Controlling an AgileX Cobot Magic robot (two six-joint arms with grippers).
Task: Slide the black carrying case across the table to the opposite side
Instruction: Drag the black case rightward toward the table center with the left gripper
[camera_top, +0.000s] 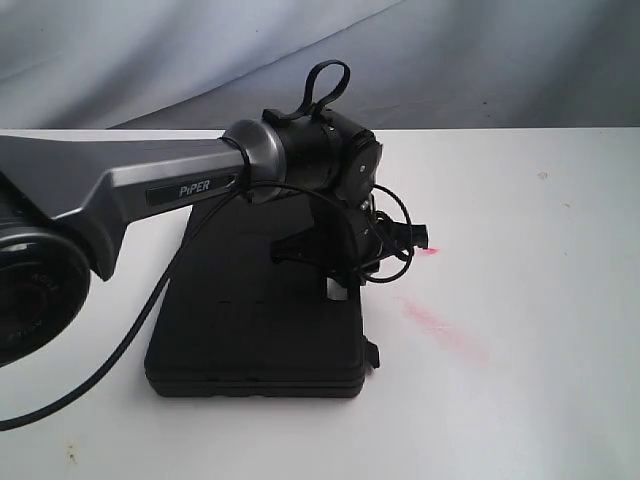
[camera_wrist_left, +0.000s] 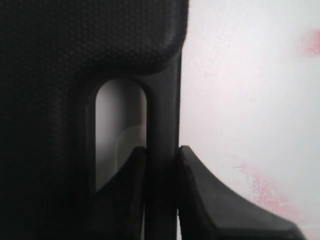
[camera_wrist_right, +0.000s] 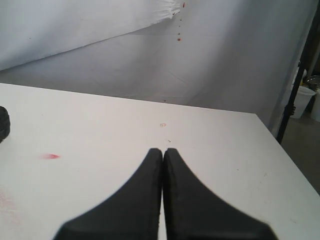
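Observation:
The flat black case (camera_top: 255, 330) lies on the white table (camera_top: 520, 400), left of centre in the exterior view. My left arm reaches over it and its gripper (camera_top: 340, 285) comes down at the case's right edge. In the left wrist view the left gripper (camera_wrist_left: 161, 152) is shut on the case's handle bar (camera_wrist_left: 162, 115), one finger inside the handle cutout (camera_wrist_left: 120, 130) and the other on the outer side. My right gripper (camera_wrist_right: 163, 151) is shut with nothing in it, above bare table (camera_wrist_right: 100, 135); it does not show in the exterior view.
Red smear marks (camera_top: 445, 330) and a small red spot (camera_top: 428, 251) lie on the table right of the case. A grey backdrop (camera_top: 450, 60) hangs behind. The table's far right edge (camera_wrist_right: 285, 150) drops to a floor with a white bucket (camera_wrist_right: 302, 100).

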